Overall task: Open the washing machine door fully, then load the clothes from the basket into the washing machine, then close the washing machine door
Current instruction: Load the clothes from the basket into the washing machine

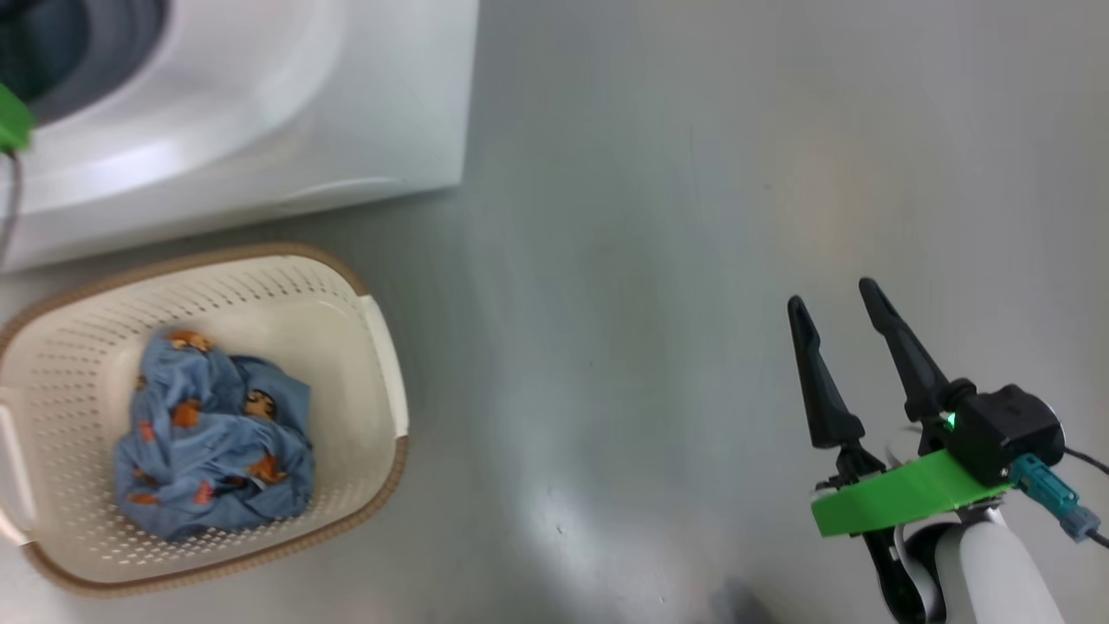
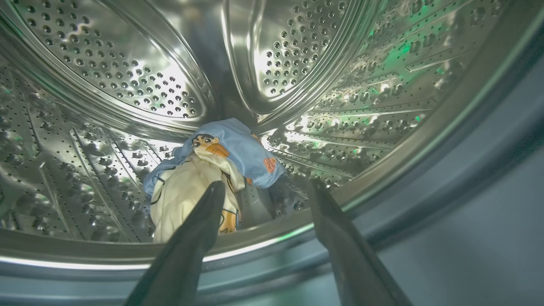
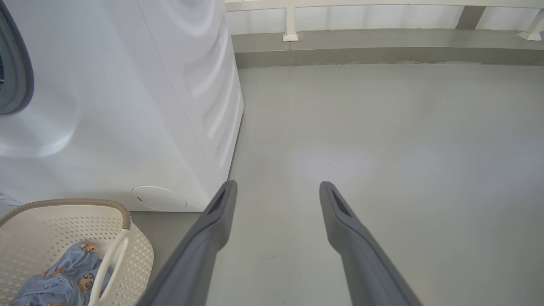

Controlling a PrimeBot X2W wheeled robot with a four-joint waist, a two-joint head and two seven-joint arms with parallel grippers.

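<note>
One garment (image 2: 221, 170) lies in the drum (image 2: 127, 76), 11 o'clock of the left gripper (image 2: 265, 187), which is spread and empty. Other clothes (image 1: 217, 442) sit crumpled in the basket (image 1: 381, 347), 9 o'clock of the right gripper (image 1: 832, 296), also spread and empty. They look soft, light and limp: pinch a raised fold.

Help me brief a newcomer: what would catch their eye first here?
The gleaming perforated drum in the left wrist view, a blue-and-cream garment lying in it beyond the open left gripper. In the head view, the cream basket beside the washing machine holds a crumpled blue garment; the open right gripper hangs over the floor.
</note>
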